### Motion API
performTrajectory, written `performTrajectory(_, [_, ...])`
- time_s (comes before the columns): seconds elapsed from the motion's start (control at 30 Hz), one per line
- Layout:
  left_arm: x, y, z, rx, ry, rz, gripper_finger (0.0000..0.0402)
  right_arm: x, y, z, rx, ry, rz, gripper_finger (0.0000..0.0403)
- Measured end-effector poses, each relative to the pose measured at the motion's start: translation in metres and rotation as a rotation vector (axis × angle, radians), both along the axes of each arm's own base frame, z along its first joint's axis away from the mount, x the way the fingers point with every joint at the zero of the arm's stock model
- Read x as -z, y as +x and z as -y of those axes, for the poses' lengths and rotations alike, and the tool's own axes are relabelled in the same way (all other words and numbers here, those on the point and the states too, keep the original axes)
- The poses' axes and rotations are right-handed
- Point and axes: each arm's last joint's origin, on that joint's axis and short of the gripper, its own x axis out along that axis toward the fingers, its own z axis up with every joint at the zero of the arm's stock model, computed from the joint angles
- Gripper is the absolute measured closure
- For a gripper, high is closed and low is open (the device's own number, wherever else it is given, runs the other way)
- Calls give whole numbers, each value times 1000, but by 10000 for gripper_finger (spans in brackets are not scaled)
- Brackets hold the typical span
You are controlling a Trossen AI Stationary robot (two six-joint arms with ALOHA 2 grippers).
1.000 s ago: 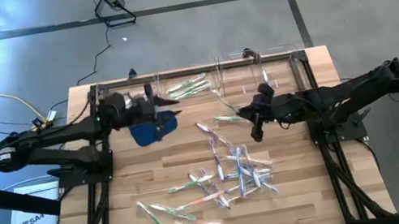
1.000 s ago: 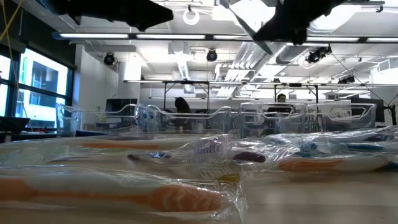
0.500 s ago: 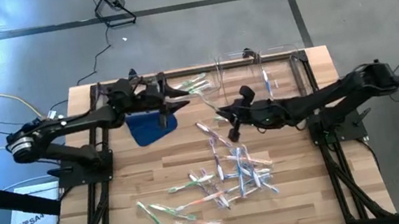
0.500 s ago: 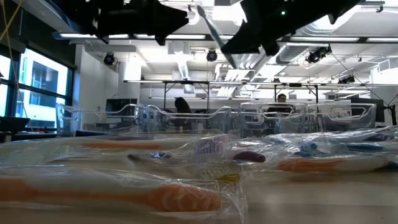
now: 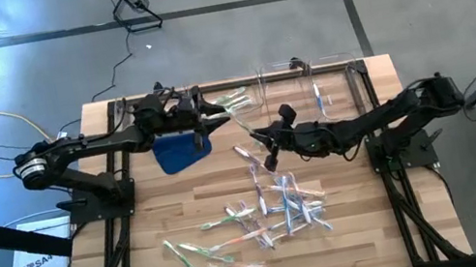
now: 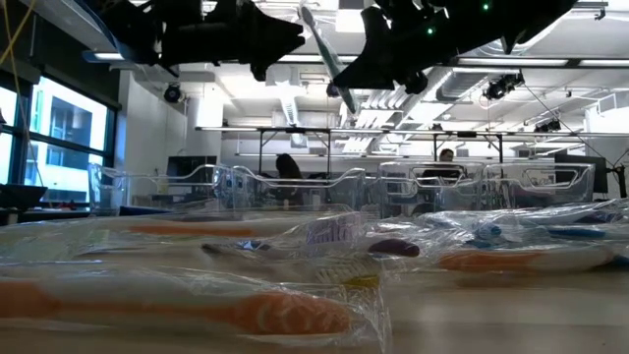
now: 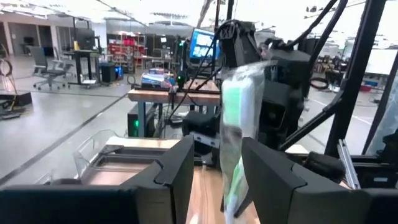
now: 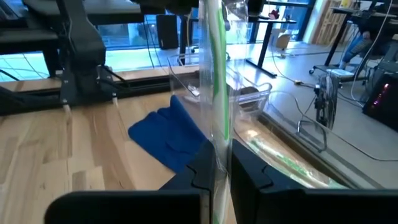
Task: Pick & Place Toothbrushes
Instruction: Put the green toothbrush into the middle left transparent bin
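From above, the right gripper [image 5: 262, 139] sits just past the table's middle, towards twelve o'clock, pinching a wrapped toothbrush [image 5: 244, 128] that sticks out toward the left gripper [image 5: 211, 111] at its ten o'clock, above a blue cloth [image 5: 180, 151]. More brushes lie in the clear bin [image 5: 254, 86] at the table's twelve o'clock edge, and the pile of toothbrushes [image 5: 271, 208] is scattered from the centre towards six. From table height, the held brush [image 6: 327, 59] hangs tilted between the two dark arms overhead, with wrapped ones [image 6: 197, 305] lying close in front. The left wrist camera shows its fingers [image 7: 267, 177] parted, the green brush [image 7: 236, 130] in its crinkly wrapper standing between them, not yet squeezed as far as I can tell. The right wrist camera shows its fingers [image 8: 199, 168] closed tight on the same brush [image 8: 214, 93], upright. It looks feather-light and stiff, but that glossy wrap seems slippery; I'd grab mid-handle, squarely, so it doesn't pivot.
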Motion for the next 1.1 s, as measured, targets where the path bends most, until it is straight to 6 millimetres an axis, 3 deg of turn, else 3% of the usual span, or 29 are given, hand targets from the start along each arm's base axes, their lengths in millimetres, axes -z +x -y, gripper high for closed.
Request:
performTrajectory(0.2, [0,1,1,12,2,3,270,0,0,1,5,1,5,386])
performTrajectory(0.4, [5,15,12,70,29,-5,270,0,0,5,12,1,4,386])
performTrajectory(0.67, [0,30,5,-4,7,4,270,2,0,3,11,-2,-18,386])
performTrajectory(1.1, [-4,33,4,-3,9,-12,270,2,-1,2,33,-8,-20,386])
